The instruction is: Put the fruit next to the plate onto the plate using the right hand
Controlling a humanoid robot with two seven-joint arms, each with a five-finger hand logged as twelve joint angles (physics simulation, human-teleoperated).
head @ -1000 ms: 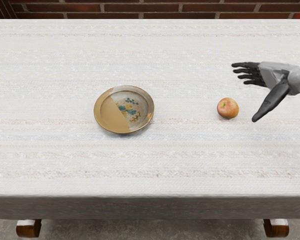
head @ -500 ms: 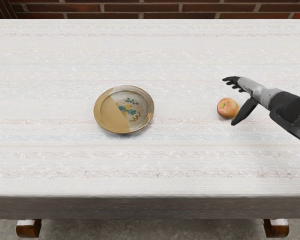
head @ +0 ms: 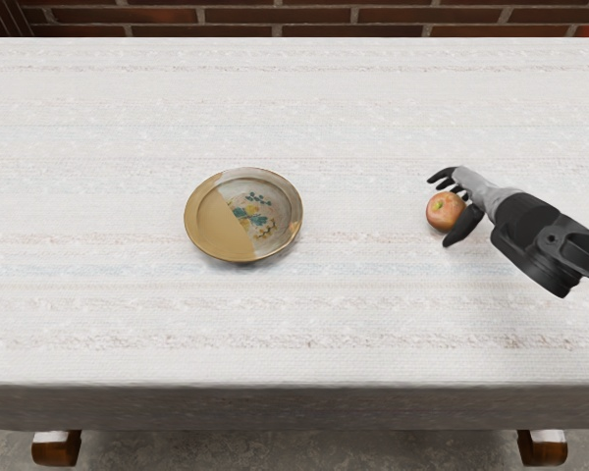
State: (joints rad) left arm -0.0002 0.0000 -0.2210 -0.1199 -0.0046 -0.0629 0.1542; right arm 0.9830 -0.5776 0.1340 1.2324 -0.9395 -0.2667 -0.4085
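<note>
Just now the small round red-and-yellow apple (head: 446, 210) sits on the white textured tablecloth (head: 128, 118), well apart from the round ceramic plate (head: 204, 218), which is half golden-brown and half floral-painted and lies to its left. The grey-and-black right hand (head: 469, 199) is just beside the apple on its right. Its fingers are spread above the apple and its thumb reaches below, not closed on it.

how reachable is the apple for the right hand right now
Probably yes. The right hand is right beside the apple, fingers spread behind it and thumb in front, nothing between them. The plate lies well off to the left, out of the way.
</note>
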